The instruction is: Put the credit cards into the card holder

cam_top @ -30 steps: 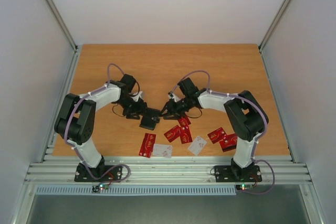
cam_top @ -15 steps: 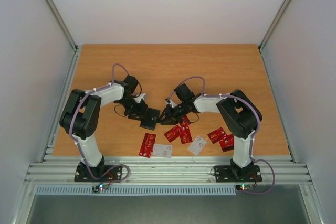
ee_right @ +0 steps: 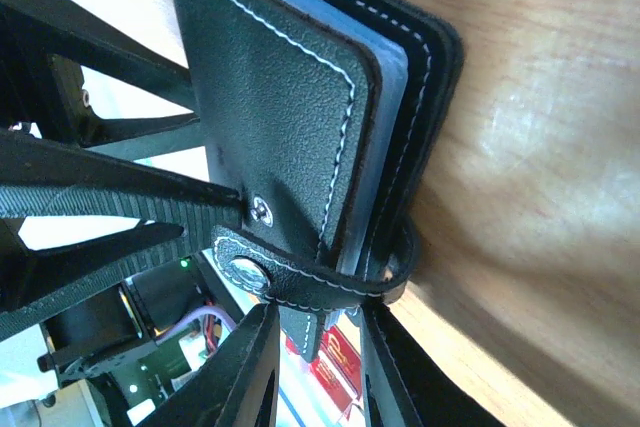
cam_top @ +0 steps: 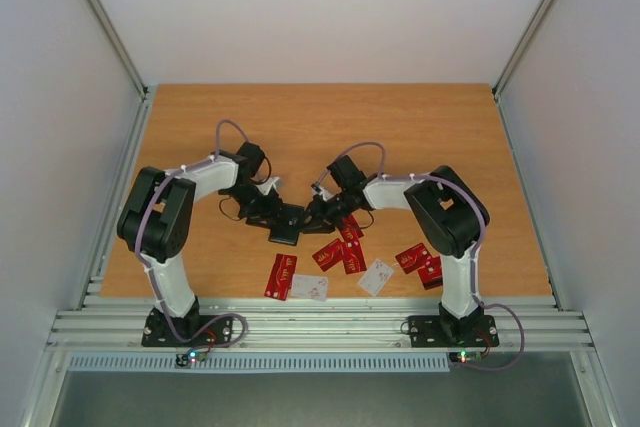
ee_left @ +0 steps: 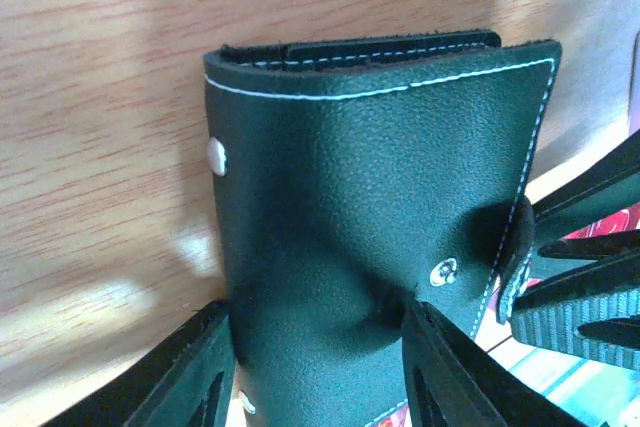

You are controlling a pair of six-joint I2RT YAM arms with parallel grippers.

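— Where do we have the card holder (cam_top: 287, 224)?

— Just left of the table's (cam_top: 300, 127) middle, between our two arms. It is folded, black pebbled side out with white stitching along the edge, and it stands lifted on one end rather than lying flat on the wood.

— And its snap tab (ee_right: 300, 282)?

— It wraps round the open edge, with the snap undone. We see that best from the right wrist.

— What do we say of the left gripper (cam_top: 274, 218)?

— It comes in from the left. From its wrist camera the fingers (ee_left: 190, 377) stand on either side of the holder, and the leather dents where one finger presses in. So we call it clamped on the card holder.

— And the right gripper (cam_top: 311, 216)?

— It reaches in from the right. Its fingers (ee_right: 250, 377) straddle the corner where the tab sits, close against both faces. We read that as a pinch on the holder too.

— Where are the credit cards (cam_top: 352, 257)?

— Loose on the wood nearer our bases than the holder, mostly red with two pale ones. One red card lies just beside the right gripper, and a pair sits further right, by the right arm.
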